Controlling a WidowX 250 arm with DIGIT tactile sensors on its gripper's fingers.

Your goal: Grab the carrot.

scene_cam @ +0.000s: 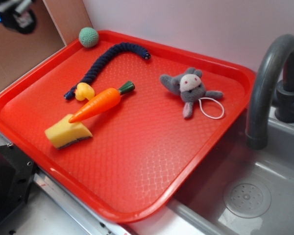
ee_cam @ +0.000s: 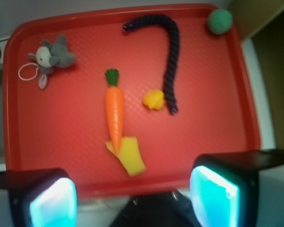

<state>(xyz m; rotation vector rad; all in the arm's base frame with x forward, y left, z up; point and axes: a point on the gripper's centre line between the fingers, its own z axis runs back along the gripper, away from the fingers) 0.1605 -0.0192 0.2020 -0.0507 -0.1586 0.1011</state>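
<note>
1. The red tray (ee_cam: 132, 28) filled your wrist view.
2. The carrot (ee_cam: 114, 111) lay mid-tray, left of centre, far of the gripper (ee_cam: 132, 198), long axis running near-far, tip on the sponge (ee_cam: 129, 156).
3. Jaws stood wide apart, empty.

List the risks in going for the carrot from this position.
1. The carrot's tip rests on the yellow sponge, so closing near that end may catch the sponge too.
2. The rubber duck and dark rope lie close beside the carrot; a wide finger could nudge them.
3. The open gripper is high above the tray, and the glossy tapered body may slip.
</note>
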